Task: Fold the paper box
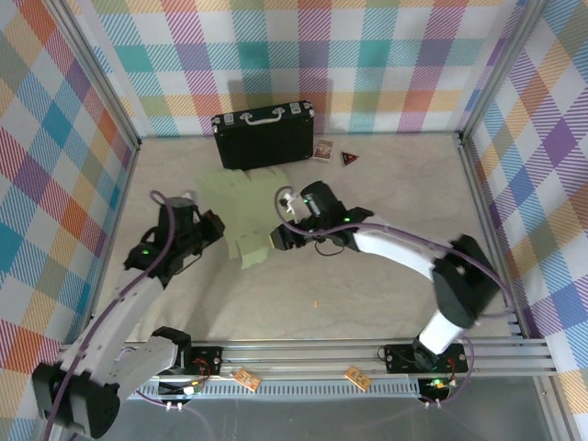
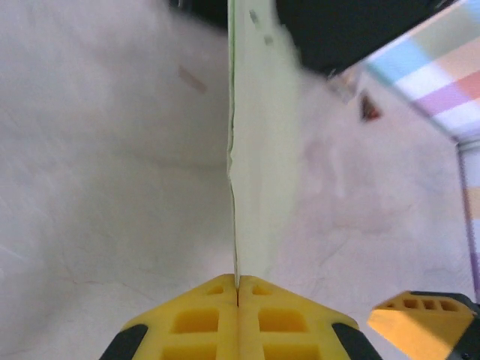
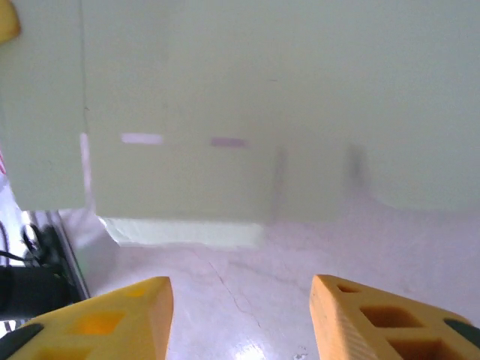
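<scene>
Left end effector (image 2: 238, 283) pinches the paper box (image 1: 241, 204) edge, right end effector (image 3: 240, 291) gapes empty, black case (image 1: 265, 138) behind.

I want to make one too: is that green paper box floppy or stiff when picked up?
Probably floppy: the paper box is thin card, its edge slightly wavy where the left gripper, jaws shut, pinches it. Likely light, being one flat creased sheet.

Paper box (image 1: 241, 207), pale green card: one. Black case (image 1: 265, 138) with metal handle: one. Printed card (image 1: 322, 150): one. Dark triangular piece (image 1: 348, 158): one. Orange tags (image 1: 244, 378): two. Grippers: two, namely left gripper (image 2: 238, 289) and right gripper (image 3: 238, 289).
</scene>
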`<state>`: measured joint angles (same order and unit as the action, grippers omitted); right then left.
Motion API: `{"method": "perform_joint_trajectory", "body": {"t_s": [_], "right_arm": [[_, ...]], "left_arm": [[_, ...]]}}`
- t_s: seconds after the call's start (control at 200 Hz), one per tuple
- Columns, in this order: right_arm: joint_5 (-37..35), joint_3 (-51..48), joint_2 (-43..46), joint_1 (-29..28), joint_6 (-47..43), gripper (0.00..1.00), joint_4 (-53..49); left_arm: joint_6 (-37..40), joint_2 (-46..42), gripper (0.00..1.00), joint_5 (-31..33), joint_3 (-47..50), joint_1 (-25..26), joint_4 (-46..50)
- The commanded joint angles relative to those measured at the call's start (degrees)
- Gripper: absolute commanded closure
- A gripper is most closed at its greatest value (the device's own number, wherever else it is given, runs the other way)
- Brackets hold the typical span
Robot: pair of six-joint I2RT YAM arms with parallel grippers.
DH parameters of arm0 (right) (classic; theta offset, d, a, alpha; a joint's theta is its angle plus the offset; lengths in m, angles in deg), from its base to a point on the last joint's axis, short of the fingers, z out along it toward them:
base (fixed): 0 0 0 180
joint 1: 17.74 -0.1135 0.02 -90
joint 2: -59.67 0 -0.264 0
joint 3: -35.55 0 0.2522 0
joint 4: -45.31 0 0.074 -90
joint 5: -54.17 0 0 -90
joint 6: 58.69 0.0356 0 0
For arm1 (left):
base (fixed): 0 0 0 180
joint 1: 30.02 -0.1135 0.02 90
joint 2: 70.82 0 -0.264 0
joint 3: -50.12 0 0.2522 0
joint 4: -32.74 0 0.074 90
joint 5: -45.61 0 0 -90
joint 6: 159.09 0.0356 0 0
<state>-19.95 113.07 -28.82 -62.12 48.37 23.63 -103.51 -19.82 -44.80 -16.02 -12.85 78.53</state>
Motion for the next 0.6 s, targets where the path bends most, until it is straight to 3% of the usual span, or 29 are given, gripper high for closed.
{"method": "perform_joint_trajectory", "body": {"t_s": [0.0,0.215,0.305,0.415,0.595], "right_arm": [[-4.38,-5.29,7.62,2.93,0.12,0.43,3.17],[-10.07,-14.5,19.94,8.39,0.86,0.37,0.8],[-14.05,-21.32,25.39,10.71,3.05,0.28,3.36],[-14.87,-25.44,28.25,13.49,5.08,0.27,4.77],[-16.04,-26.66,27.95,14.93,5.35,0.27,5.32]], "left_arm": [[8.71,-3.06,1.0,8.49,-13.33,0.23,24.26],[20.51,4.43,1.0,16.96,-42.35,0.23,50.61],[22.46,8.01,1.0,21.08,-47.49,0.23,55.67],[21.84,12.56,1.0,20.11,-47.92,0.92,56.92],[14.99,21.1,1.0,26.88,-42.19,16.61,51.14]]}}
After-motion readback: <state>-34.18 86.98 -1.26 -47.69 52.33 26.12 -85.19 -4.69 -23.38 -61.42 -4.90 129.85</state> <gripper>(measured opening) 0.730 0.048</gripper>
